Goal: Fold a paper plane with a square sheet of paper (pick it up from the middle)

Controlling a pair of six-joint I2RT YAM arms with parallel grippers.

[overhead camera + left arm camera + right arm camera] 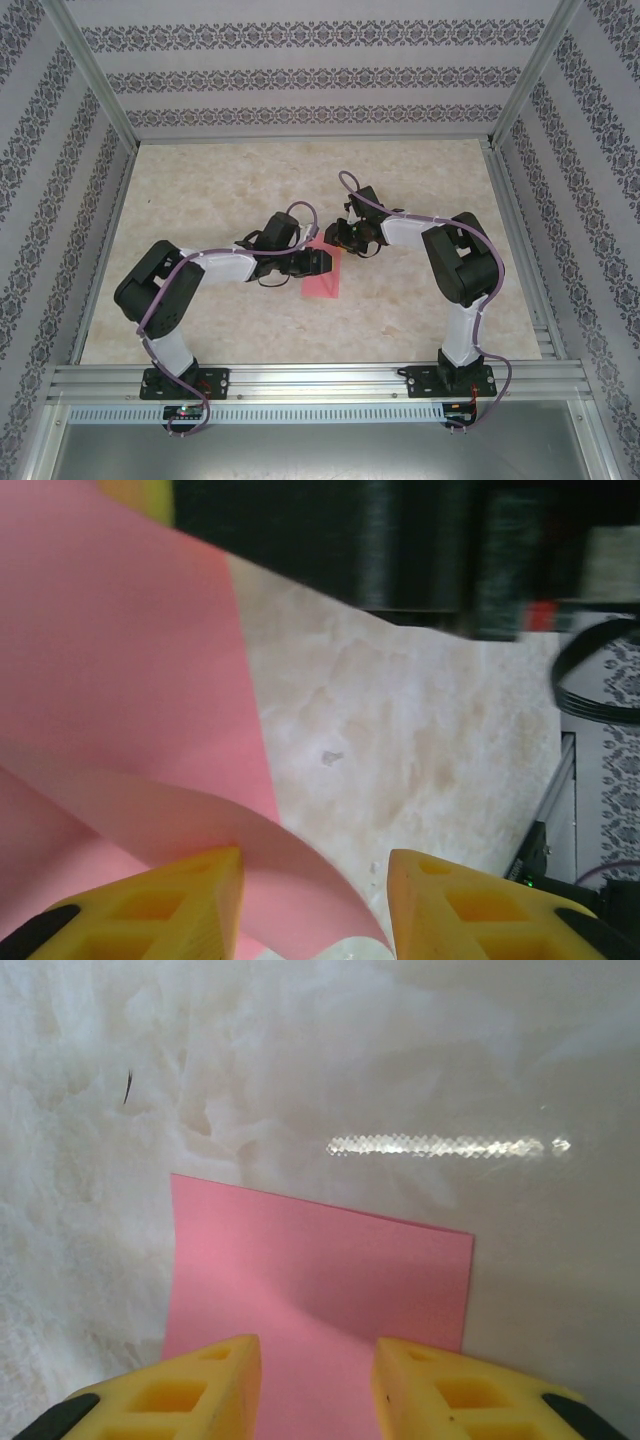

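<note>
Left hand [315,880]: yellow fingers [180,905] part-spread with a clear gap between them, nothing clamped. A curling flap of the square sheet of paper [120,680] sweeps past the left finger and ends in the gap.

Right hand [316,1355]: fingers parted to a moderate gap, gripping nothing, set over the sheet's far edge. Whether they touch it cannot be told.

Sheet: plain pink, on the tabletop [300,1060] between the two hands, near the centre. It lies flat under the right hand, with one side curled up at the left.

Tabletop: pale, marbled, glossy.

Beyond: patterned wallpaper panels [300,80] in aluminium framing [95,80].
</note>
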